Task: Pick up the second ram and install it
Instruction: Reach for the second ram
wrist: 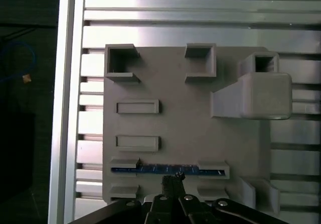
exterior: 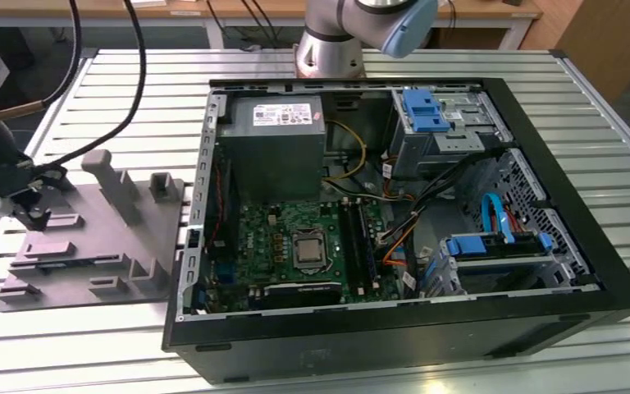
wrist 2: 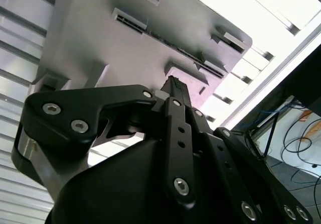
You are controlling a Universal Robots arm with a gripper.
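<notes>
The second ram [wrist: 168, 170] is a thin blue strip standing on edge in a slot of the grey holder block [wrist: 185, 108], near one end of the block. In the second wrist view the ram [wrist 2: 170, 45] shows as a dark line in that slot. My gripper [wrist: 173, 180] hangs just above the strip's middle, apart from it, with its black fingers [wrist 2: 176, 91] pressed together and nothing between them. In the exterior view the gripper [exterior: 33, 215] sits over the holder block [exterior: 107, 238] at the exterior view's left.
The open computer case [exterior: 403, 345] lies on the slatted aluminium table [exterior: 129, 82], right of the holder block. Inside are the green motherboard [exterior: 282, 246], long black memory slots [exterior: 356, 238], a grey power supply [exterior: 276, 148] and blue drive brackets [exterior: 422, 111]. The block carries a tall post [wrist: 263, 96].
</notes>
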